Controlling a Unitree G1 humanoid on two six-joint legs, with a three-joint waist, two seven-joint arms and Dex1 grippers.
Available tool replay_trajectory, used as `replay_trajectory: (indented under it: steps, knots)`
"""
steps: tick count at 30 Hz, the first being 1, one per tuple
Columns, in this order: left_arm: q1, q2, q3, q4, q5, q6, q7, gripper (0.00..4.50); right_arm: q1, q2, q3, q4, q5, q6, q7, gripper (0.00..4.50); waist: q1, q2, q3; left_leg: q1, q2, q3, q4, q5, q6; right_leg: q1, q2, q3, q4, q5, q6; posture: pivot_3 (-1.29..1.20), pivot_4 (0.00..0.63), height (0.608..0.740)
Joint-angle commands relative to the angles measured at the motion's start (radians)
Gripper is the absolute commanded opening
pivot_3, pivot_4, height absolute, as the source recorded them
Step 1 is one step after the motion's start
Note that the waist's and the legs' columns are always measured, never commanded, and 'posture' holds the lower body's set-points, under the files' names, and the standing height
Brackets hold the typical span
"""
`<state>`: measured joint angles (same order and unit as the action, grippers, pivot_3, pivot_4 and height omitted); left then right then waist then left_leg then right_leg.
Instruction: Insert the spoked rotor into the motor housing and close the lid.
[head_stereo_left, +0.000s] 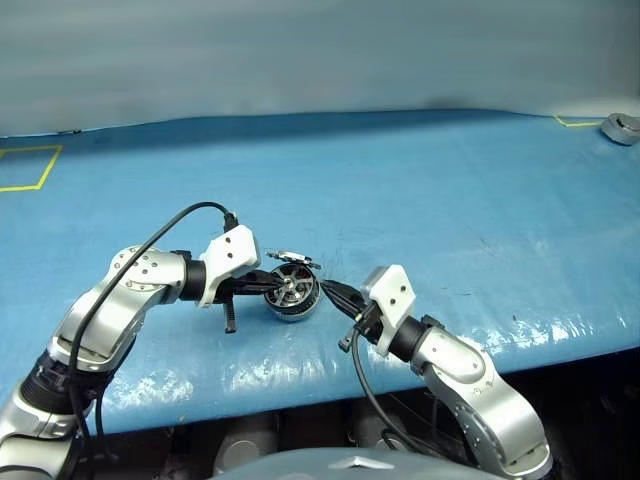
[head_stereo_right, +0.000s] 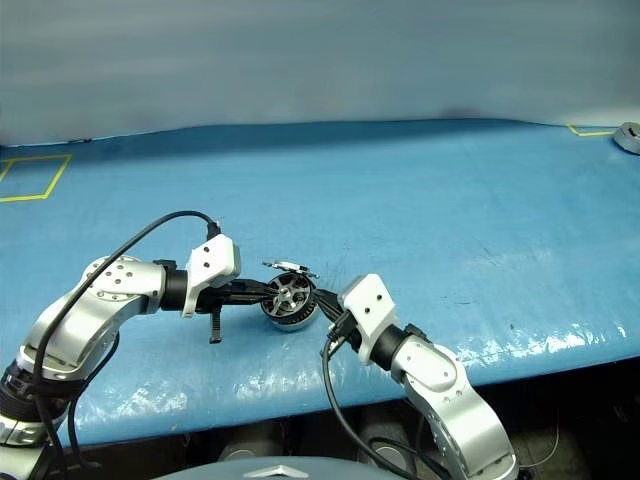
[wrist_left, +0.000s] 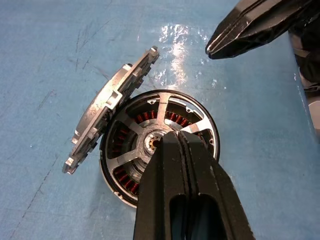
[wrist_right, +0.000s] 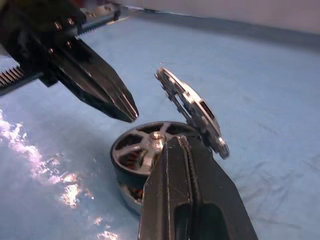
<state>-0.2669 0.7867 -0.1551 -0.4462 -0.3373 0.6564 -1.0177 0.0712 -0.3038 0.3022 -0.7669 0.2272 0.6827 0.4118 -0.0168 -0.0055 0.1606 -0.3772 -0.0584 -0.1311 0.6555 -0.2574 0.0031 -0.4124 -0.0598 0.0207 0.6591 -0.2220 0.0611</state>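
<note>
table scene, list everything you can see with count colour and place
motor housing: one, silver with copper windings, near table edge between both tools
spoked rotor: one, silver, seated in the housing
lid: one, silver toothed disc, tilted up on the housing's rim
round metal part: one, grey, far right corner
tape marks: yellow, far left and far right
table: one, blue cover
left tool: black, shut, tips over the rotor hub
right tool: black, shut, beside the housing

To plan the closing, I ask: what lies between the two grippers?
The motor housing, spoked rotor inside, lid leaning on its rim, seen in eye views.
</note>
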Motion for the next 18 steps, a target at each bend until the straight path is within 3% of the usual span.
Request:
replay_trajectory:
  steps: [1,8,14,18]
  knots:
    - [0.046,-0.011,0.071,-0.043,-0.043,-0.051,0.011,0.02,-0.092,0.003,0.03,-0.06,-0.004,0.176,-0.06,0.0,0.0,0.0,0.0,0.0,0.0,0.0,0.0,0.0,0.0,0.0,0.0,0.0,0.0,0.0,0.0,0.0,0.15,0.74]
    - [0.264,-0.037,0.199,-0.082,-0.087,-0.155,0.046,0.02,-0.228,0.109,0.068,-0.025,0.035,0.433,-0.146,0.0,-0.003,0.0,0.0,0.0,0.0,0.001,-0.004,0.0,-0.001,-0.002,-0.002,0.001,-0.001,0.002,-0.005,0.0,0.15,0.74]
    - [0.426,-0.126,0.281,-0.107,-0.104,-0.279,0.102,0.02,-0.296,0.114,0.086,-0.021,0.069,0.528,-0.139,0.0,-0.003,0.0,0.0,0.0,-0.001,0.0,-0.005,0.0,-0.001,-0.002,-0.002,-0.001,-0.002,0.002,-0.005,0.0,0.15,0.74]
    - [0.523,-0.205,0.302,-0.115,-0.105,-0.352,0.151,0.0,-0.32,0.114,0.093,-0.016,0.084,0.565,-0.146,0.92,-0.002,0.0,0.0,0.0,0.0,0.0,-0.006,0.0,-0.001,-0.002,-0.002,-0.001,-0.004,0.002,-0.005,0.0,0.15,0.74]
